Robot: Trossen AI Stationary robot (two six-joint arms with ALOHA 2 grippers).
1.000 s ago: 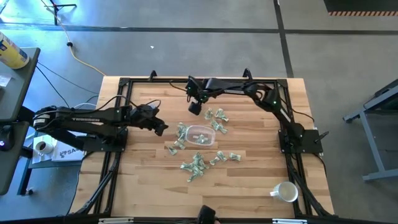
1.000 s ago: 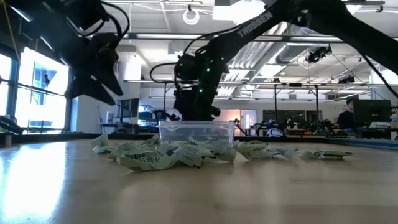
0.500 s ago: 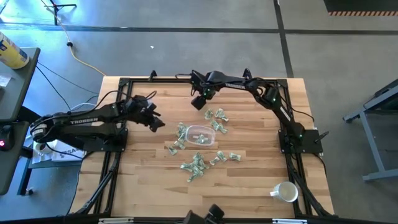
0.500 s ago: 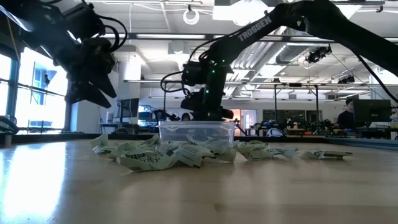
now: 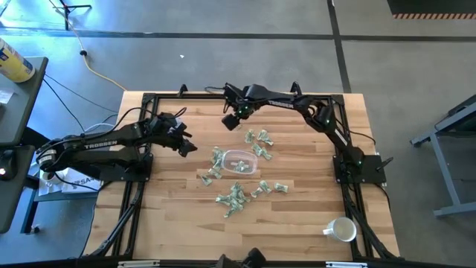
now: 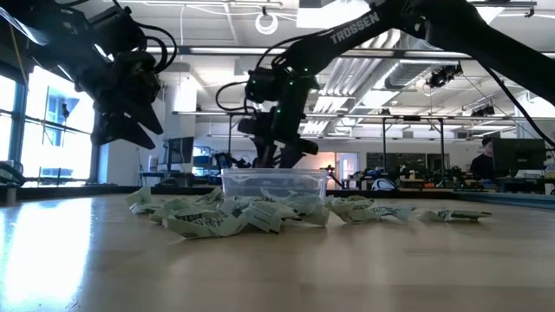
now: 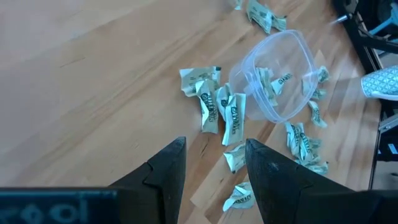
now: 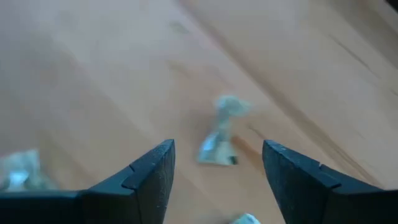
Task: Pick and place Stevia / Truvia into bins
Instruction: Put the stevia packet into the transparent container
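Looking down: clear bin (image 5: pixel 240 161) at table (image 5: pixel 171 223) centre, packets (image 5: pixel 235 198) scattered around it; left hand (image 5: pixel 184 146) at 9 o'clock, right hand (image 5: pixel 230 121) at 12. Left wrist: fingers (image 7: pixel 166 171) released, some packets inside bin (image 7: pixel 273 81). Right wrist: fingers (image 8: pixel 152 174) released over one packet (image 8: pixel 219 134).

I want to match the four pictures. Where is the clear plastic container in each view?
High view: the clear container sits mid-table, ringed by packets.
Low view: centre, on the tabletop behind the packet heap.
Left wrist view: beyond the fingers, a few packets inside.
Right wrist view: not in it; only wood and loose packets.
Shared landmark: the packet cluster beside the container.
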